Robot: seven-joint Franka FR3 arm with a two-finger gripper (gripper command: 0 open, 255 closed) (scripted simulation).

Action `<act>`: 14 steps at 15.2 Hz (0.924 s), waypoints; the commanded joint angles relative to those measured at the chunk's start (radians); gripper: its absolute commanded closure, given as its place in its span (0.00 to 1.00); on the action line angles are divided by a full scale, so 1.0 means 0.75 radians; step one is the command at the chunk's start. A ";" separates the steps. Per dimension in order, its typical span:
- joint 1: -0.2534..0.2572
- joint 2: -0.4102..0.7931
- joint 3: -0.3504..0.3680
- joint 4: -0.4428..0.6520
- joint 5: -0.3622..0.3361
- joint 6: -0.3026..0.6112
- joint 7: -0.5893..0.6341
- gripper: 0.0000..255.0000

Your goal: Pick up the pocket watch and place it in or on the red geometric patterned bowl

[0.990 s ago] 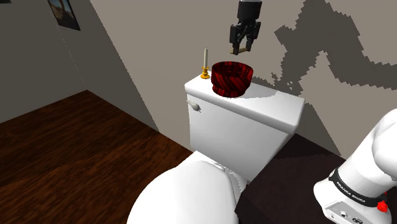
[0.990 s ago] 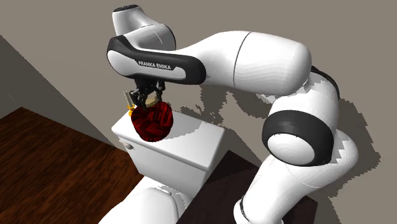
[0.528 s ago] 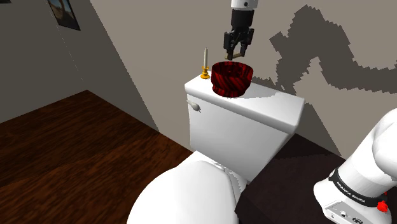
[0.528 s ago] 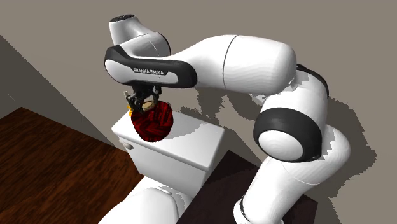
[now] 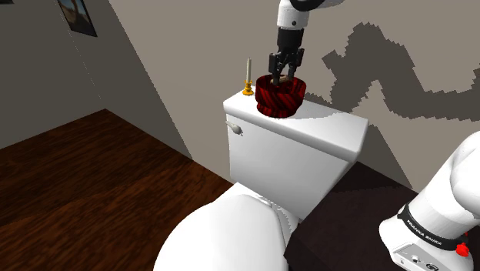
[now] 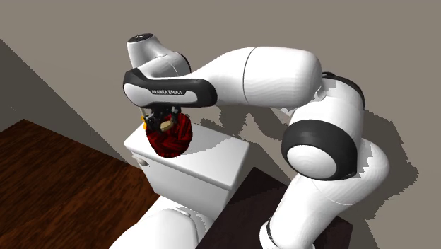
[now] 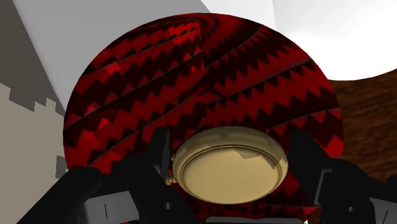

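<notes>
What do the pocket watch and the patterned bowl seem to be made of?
The pocket watch looks like brass or gold-toned metal: a pale yellow, smooth case with a raised rim. The bowl has a red and black zigzag pattern on a smooth surface; ceramic or painted wood, I cannot tell.

bowl (image 5: pixel 281 96) mouth: open | candlestick (image 5: pixel 248 79) beside (apart) | wall (image 5: pixel 192 46) behind

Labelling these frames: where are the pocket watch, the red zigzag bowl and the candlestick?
pocket watch (image 7: pixel 229 168), wrist view, centre of its golden face.
red zigzag bowl (image 5: pixel 278 102), shoulder view, its outer wall.
candlestick (image 5: pixel 248 77), shoulder view, its pale stem.
</notes>
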 commanded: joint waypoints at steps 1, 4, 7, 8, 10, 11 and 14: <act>0.000 0.003 0.000 -0.028 0.000 0.032 0.000 1.00; 0.000 0.003 0.000 -0.028 0.000 0.032 0.000 1.00; 0.000 0.003 0.000 -0.028 0.000 0.032 0.000 1.00; 0.000 0.003 0.000 -0.028 0.000 0.032 0.000 1.00; 0.000 0.003 0.000 -0.028 0.000 0.032 0.000 0.00; 0.000 0.003 0.000 -0.028 0.000 0.032 0.000 0.00; 0.000 0.003 0.000 -0.028 0.000 0.032 0.000 0.00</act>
